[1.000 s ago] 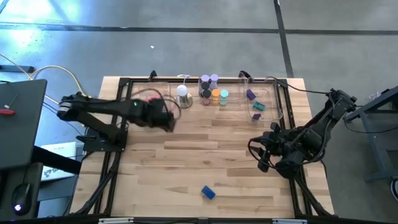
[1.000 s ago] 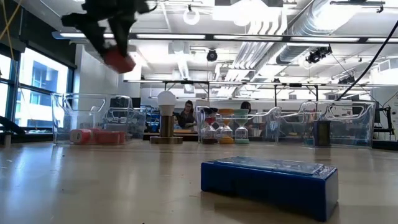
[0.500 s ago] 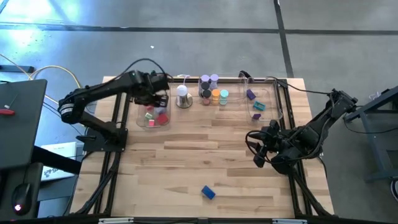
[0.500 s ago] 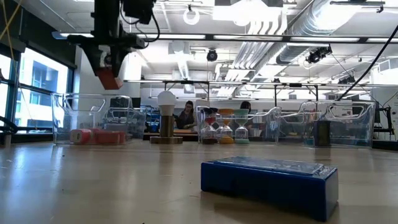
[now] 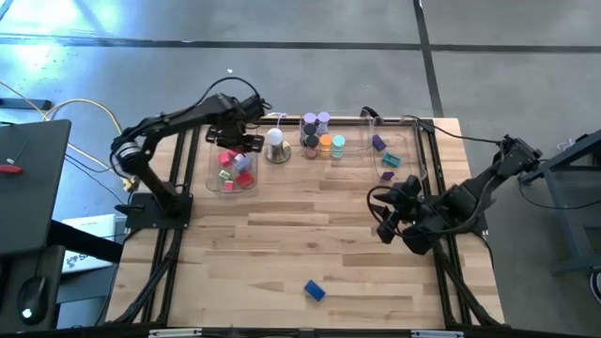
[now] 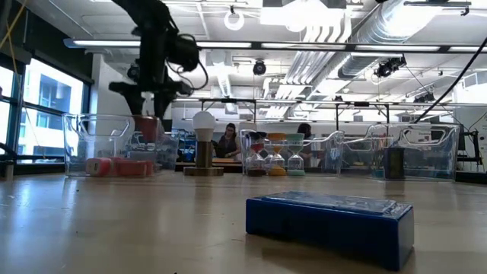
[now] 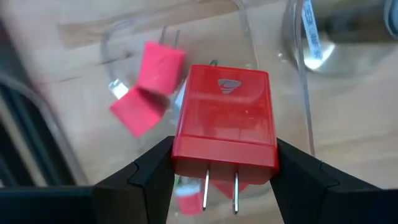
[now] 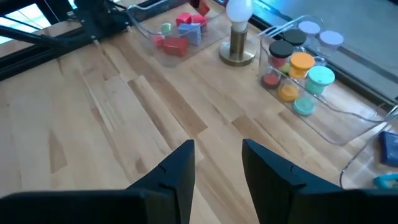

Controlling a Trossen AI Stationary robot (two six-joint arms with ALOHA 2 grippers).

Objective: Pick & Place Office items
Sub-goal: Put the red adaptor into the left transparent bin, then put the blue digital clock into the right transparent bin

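1. I have a red plug block (image 7: 225,118) pinched between the two fingers of my left tool (image 7: 224,171), its two metal prongs pointing back toward the wrist.
2. That block hangs over the clear tray (image 5: 214,171) just beside the white dome lamp (image 5: 275,138), on the lamp's left in the high view. From the low view the red block (image 6: 146,126) sits at about the level of the tray's rim.
3. In that tray lie more pieces (image 5: 235,170), red and pink with a bluish one; two pink plug blocks (image 7: 149,87) show below the held one.
4. On the lamp's other side, a second clear tray holds the sand timers (image 5: 319,134): lilac, black, orange and teal, standing close together.
5. Farther from the lamp on that same side, a third tray (image 5: 413,150) holds a purple piece (image 5: 377,143) and a teal one (image 5: 391,161).
6. A blue block (image 5: 315,290) lies alone on the desk (image 5: 282,244), well apart from the lamp, toward the near edge.
7. My right tool (image 8: 217,163) hovers over bare desk near the third tray, fingers parted with nothing between them.
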